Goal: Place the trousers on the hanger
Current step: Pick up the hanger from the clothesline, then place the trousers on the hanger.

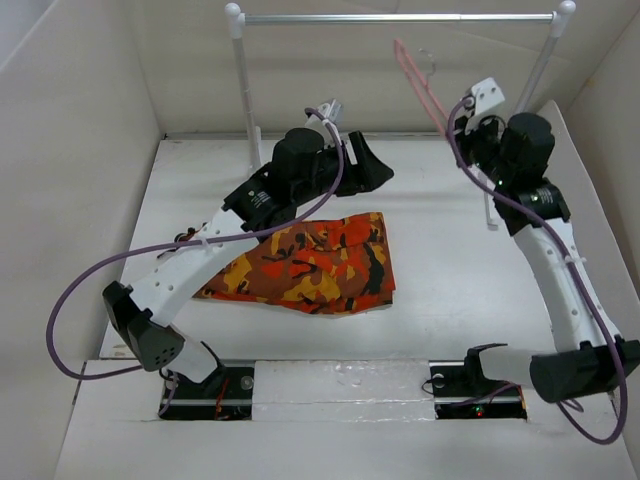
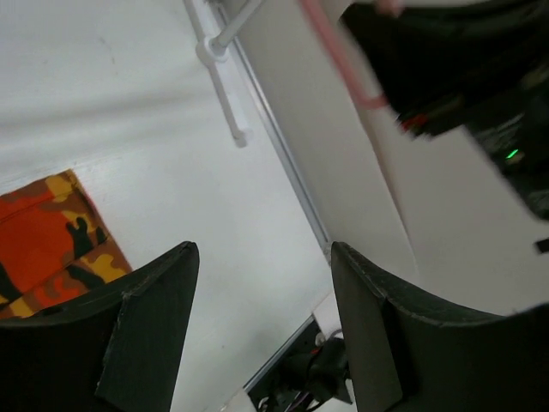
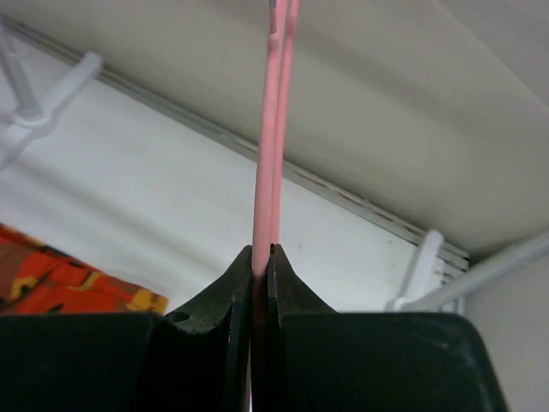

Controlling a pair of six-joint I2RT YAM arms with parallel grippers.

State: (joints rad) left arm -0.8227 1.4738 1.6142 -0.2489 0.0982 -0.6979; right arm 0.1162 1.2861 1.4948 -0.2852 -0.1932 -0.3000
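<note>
Gripping the hanger (image 3: 274,129) tight in the right claw (image 3: 262,251), pink wire rising beyond the tips. Holding the left claw (image 2: 264,249) wide open and empty, with the trousers (image 1: 310,260) flat below and behind it. Hanger secured; next, likely: bring the left claw to the hanger and grip it.

Bright even light, blurred wrist views
</note>
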